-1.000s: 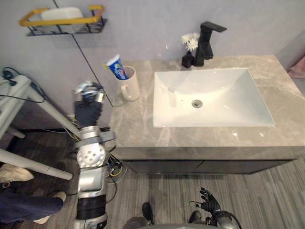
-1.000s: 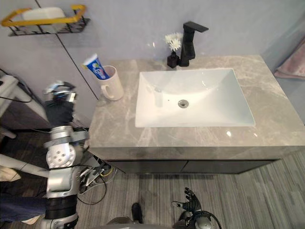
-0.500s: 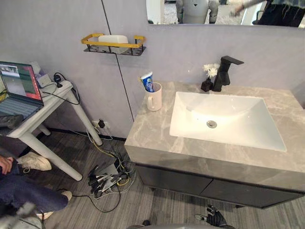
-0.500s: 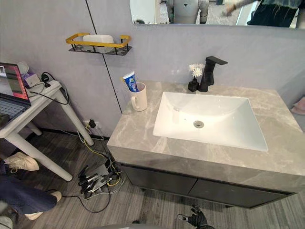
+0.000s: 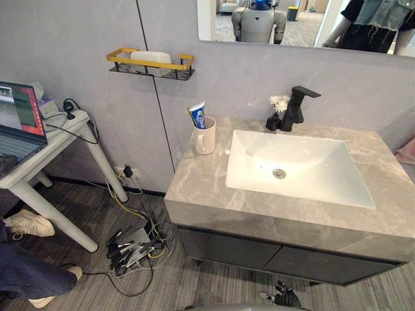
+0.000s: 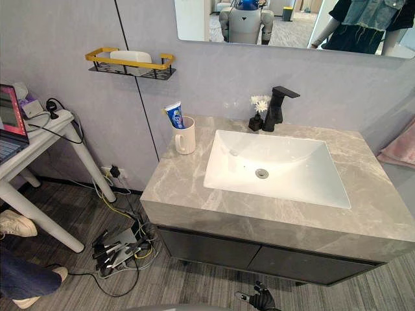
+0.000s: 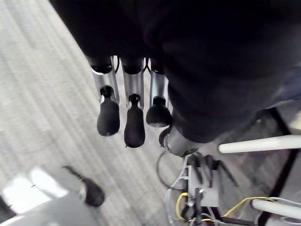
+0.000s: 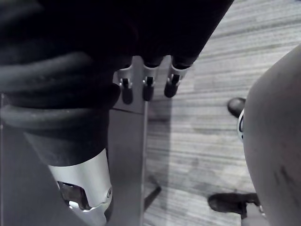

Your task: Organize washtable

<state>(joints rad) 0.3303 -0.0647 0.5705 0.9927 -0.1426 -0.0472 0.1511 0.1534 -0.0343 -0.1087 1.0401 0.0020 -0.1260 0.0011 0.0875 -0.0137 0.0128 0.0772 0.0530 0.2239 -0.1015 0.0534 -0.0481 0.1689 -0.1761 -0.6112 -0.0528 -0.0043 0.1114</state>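
Observation:
A white mug (image 5: 205, 138) holding a blue toothpaste tube (image 5: 198, 115) stands at the back left of the grey marble countertop (image 5: 201, 188). The white sink (image 5: 295, 188) takes up the counter's middle, with a black faucet (image 5: 299, 107) and a small black vase of white flowers (image 5: 277, 114) behind it. A yellow-rimmed wall shelf (image 5: 150, 63) carries a white soap. My right hand (image 5: 284, 299) hangs low in front of the cabinet, fingers (image 8: 146, 85) straight and empty. My left hand (image 7: 134, 92) points down at the floor, its fingers relaxed, with nothing in it.
A white side table (image 5: 61, 139) with a laptop (image 5: 16, 116) stands to the left. Cables and a power strip (image 5: 133, 246) lie on the floor beside the cabinet. A person's leg and shoes (image 5: 26, 223) show at the lower left. A pink cloth (image 5: 406, 151) hangs at the right edge.
The camera has risen and drawn back, taking in the wall shelf and mirror. My left arm, raised beside the counter's left end a second ago, has dropped down to my side.

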